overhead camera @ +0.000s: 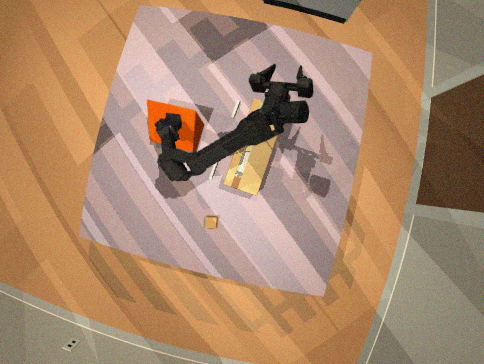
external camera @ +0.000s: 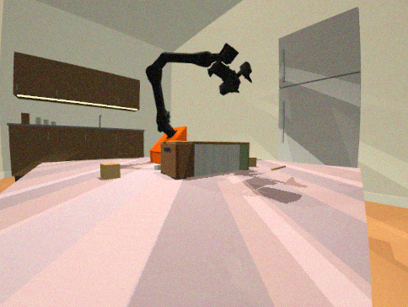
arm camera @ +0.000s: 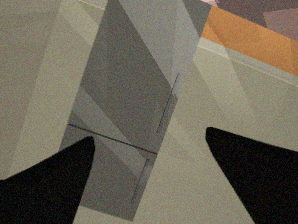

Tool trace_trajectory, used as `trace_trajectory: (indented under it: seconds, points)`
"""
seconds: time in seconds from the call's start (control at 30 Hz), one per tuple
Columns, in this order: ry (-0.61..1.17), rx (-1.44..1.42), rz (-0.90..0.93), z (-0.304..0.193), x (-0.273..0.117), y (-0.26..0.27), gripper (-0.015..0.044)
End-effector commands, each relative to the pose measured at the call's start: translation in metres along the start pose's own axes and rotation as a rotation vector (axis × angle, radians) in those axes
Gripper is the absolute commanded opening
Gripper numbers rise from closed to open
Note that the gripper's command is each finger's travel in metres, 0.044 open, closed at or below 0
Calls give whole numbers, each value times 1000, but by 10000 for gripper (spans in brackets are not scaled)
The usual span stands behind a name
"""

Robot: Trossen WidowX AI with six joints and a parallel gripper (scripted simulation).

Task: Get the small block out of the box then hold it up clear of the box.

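We find no readable text, label, brand, number or sign in any view: the box (external camera: 204, 159), the orange base (overhead camera: 175, 125), the small blocks and the room's cabinets and walls all show plain surfaces.

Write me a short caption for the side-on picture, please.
A black robot arm holds its open, empty gripper high above a brown box on a striped table.

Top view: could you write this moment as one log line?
gripper: jaws open, holding nothing | arm: raised above box | loose block: on table, apart from box | task: pickup not yet done
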State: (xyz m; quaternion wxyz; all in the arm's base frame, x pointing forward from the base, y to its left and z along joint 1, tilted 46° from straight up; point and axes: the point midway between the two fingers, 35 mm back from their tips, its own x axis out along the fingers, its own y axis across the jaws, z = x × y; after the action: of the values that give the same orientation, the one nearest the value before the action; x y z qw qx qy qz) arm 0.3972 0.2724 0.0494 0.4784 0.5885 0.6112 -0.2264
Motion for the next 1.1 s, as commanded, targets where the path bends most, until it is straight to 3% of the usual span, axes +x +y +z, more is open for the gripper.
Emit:
trace_trajectory:
  seconds: [0.0,0.3,0.57,1.07]
  points:
    - [-160,62,-6,46,-26,-16,400]
    - [-603,240,-73,163,-112,-87,400]
    - [-958,360,-214,225,-191,-178,400]
    - [-985,368,-230,240,-193,-190,400]
